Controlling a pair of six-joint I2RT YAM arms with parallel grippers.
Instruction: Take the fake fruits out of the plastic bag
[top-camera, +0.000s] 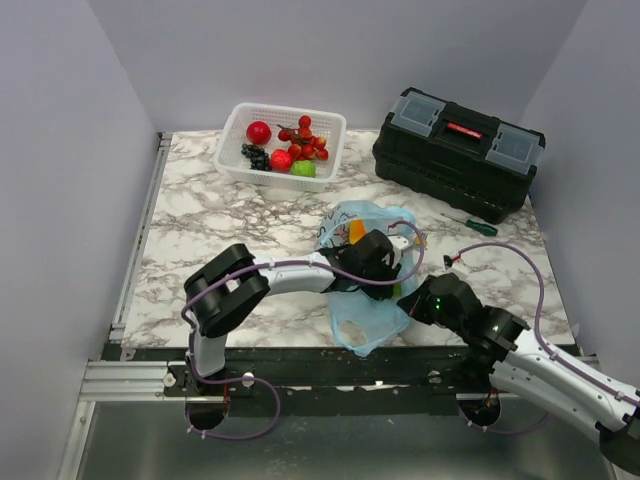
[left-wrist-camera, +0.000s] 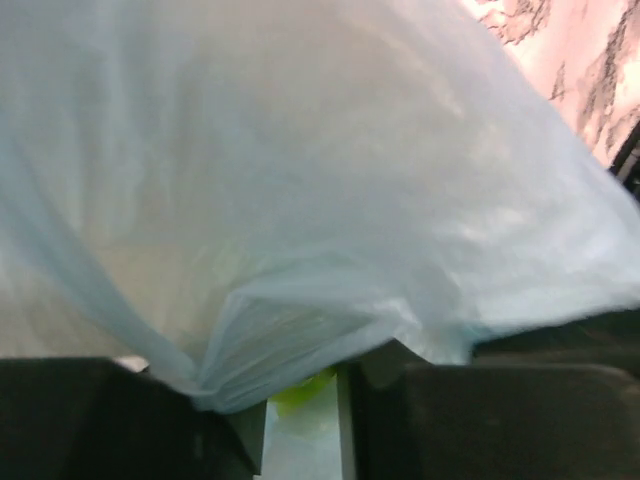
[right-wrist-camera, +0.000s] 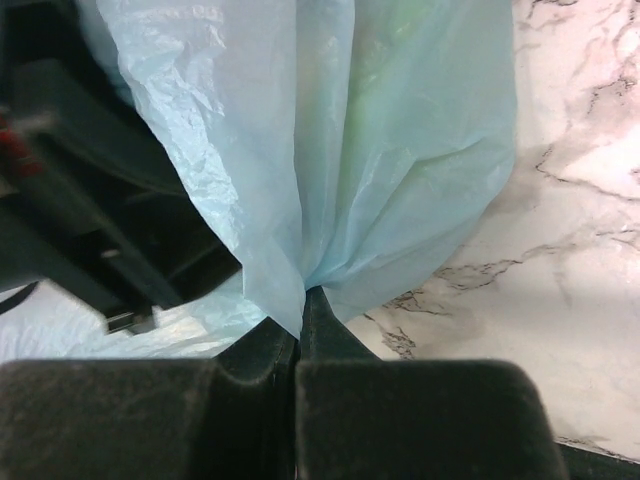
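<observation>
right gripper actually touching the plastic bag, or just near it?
Touching. Right wrist view: the right gripper is shut on the plastic bag, film pinched in its closed jaws, pleats fanning from the nip.

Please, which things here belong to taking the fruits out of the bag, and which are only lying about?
For the job: plastic bag, pinched by the right gripper; orange fruit inside it; fruits in the white basket.
Lying about: black toolbox; green-handled screwdriver.
</observation>
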